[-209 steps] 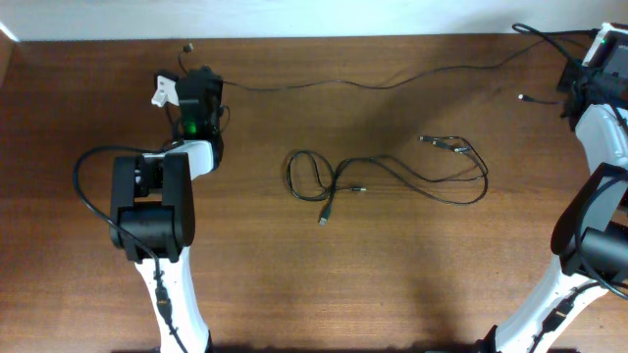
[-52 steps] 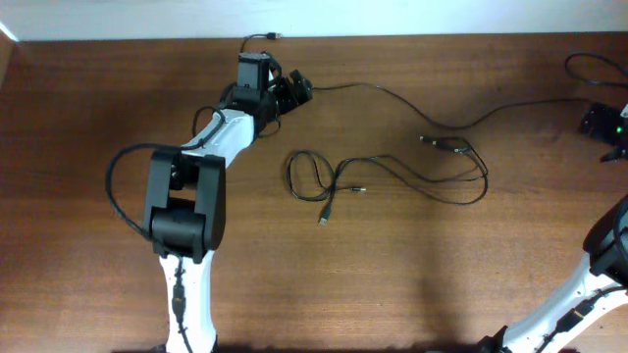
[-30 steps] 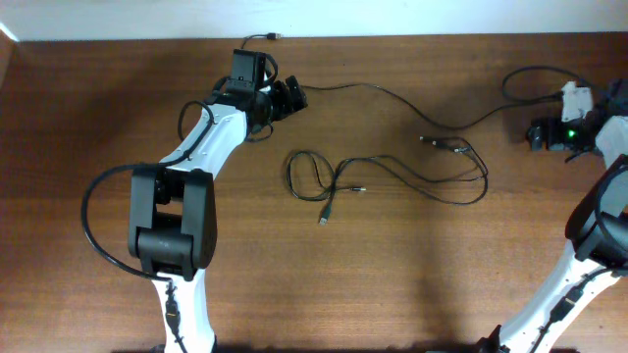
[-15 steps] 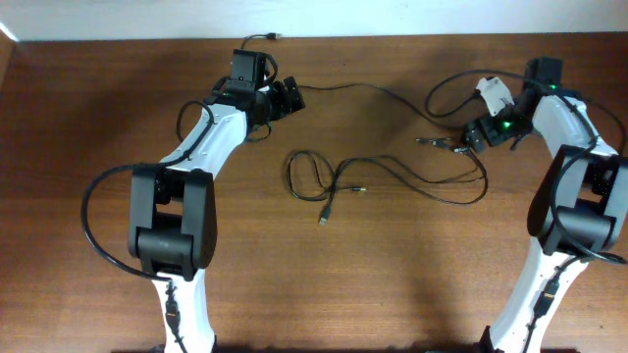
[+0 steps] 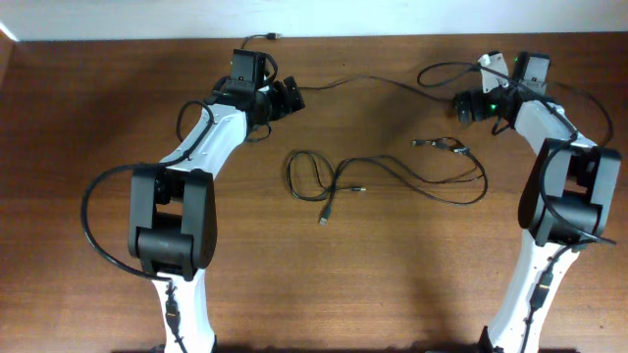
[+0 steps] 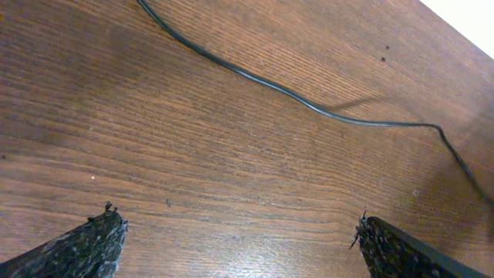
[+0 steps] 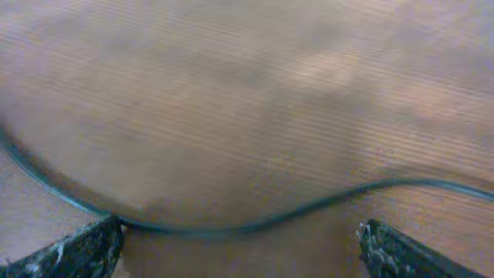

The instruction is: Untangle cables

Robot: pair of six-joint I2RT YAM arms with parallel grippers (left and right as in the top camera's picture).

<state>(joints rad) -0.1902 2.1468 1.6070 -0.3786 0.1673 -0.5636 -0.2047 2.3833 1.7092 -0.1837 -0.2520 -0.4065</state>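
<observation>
A tangle of thin black cables (image 5: 339, 176) lies at the table's middle, with plugs at its ends (image 5: 323, 220) (image 5: 439, 145). One long cable (image 5: 378, 86) runs along the back between both arms, its plug end (image 5: 277, 35) by the far edge. My left gripper (image 5: 292, 95) (image 6: 235, 218) hovers open beside that cable's left part, and the cable (image 6: 309, 104) crosses the wood ahead of its fingers. My right gripper (image 5: 459, 102) (image 7: 239, 224) is open over the cable's right part; the blurred cable (image 7: 231, 227) curves just at its fingertips, ungrasped.
The white wall (image 5: 392, 18) borders the table's far edge close behind both grippers. The arm bases (image 5: 167, 245) (image 5: 564, 211) stand at front left and front right, each with thick black wires.
My right arm has swung from the far right in over the table to the back cable's right part, and that cable has slackened onto the table. The left arm has stayed still for the last second.
</observation>
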